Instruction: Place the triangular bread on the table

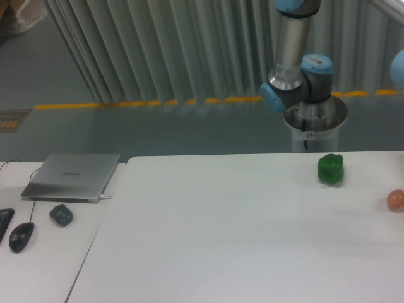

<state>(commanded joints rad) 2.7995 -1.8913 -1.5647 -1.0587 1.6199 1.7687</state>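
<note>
The triangular bread is out of view. The white table (221, 233) fills the lower right of the camera view. Only the arm's base and lower joints (297, 76) show behind the table's far edge; the arm rises out of the top of the frame. The gripper is not in view, so whatever it holds is hidden.
A green bell pepper (331, 169) stands near the table's far right. A small orange-pink ball (396, 200) lies at the right edge. On the narrower desk at left are a closed laptop (72, 176), a dark mouse (21, 236) and a small dark object (61, 214).
</note>
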